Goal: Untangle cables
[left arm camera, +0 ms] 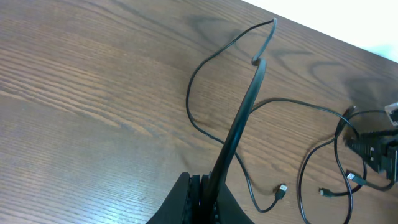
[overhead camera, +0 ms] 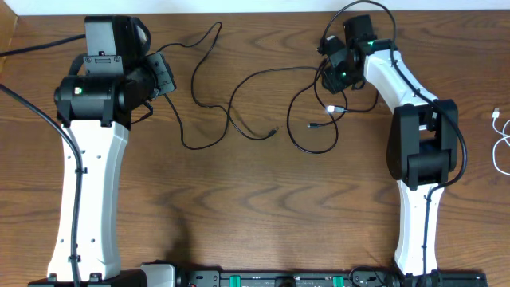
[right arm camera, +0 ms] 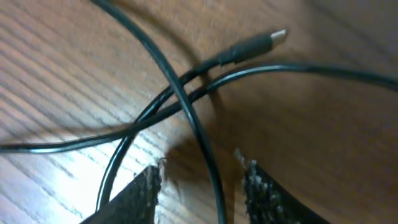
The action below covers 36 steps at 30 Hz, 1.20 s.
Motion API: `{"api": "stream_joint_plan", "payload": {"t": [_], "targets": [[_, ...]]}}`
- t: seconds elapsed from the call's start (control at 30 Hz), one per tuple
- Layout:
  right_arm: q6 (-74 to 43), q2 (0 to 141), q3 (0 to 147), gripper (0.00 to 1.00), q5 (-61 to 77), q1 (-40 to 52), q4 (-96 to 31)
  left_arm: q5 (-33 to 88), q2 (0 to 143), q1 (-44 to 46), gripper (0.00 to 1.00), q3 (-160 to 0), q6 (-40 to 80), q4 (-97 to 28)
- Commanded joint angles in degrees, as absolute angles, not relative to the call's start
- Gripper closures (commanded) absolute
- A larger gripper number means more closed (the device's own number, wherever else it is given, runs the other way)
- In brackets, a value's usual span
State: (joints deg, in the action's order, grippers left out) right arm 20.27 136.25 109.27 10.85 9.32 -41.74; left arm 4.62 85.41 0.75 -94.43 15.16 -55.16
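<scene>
Two thin black cables lie across the wooden table. My left gripper (overhead camera: 163,76) (left arm camera: 205,183) is shut on one black cable (overhead camera: 209,104) (left arm camera: 242,118), which hangs down from the jaws and then trails right to a plug (overhead camera: 275,130) (left arm camera: 282,190). My right gripper (overhead camera: 333,77) (right arm camera: 202,171) is open and low over the table. Its fingers straddle a strand of the second black cable (overhead camera: 307,143) (right arm camera: 186,106), where two strands cross beside a plug (right arm camera: 277,36). A white cable (overhead camera: 500,139) lies at the table's right edge.
The table's far edge runs close behind both grippers. A black power strip (overhead camera: 279,279) sits along the front edge between the two arm bases. Thicker black wires run off the arms at the far left and over the right arm.
</scene>
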Motion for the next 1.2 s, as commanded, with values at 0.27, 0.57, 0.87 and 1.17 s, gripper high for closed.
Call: {"api": "stream_joint_plan", "payload": {"t": [0.27,0.57,0.87,1.17], "targets": [[15.7,138.0,109.2,0.97,8.6,8.6,-41.0,5.1,85.8,0.7,0.92,-93.9,15.3,-55.3],[9.9,125.1,113.4,0.99,-12.4,9.4,-40.7,5.1,85.8,0.7,0.92,-93.9,15.3,-55.2],[12.3,116.9,113.4,0.99,-4.0,18.9,-45.8,5.1,85.8,0.7,0.92,-93.9,15.3,-55.2],[6.8,117.3,113.3,0.97,20.7,21.9,-47.8,5.4,85.8,0.7,0.92,-93.9,15.8,-56.2]]}}
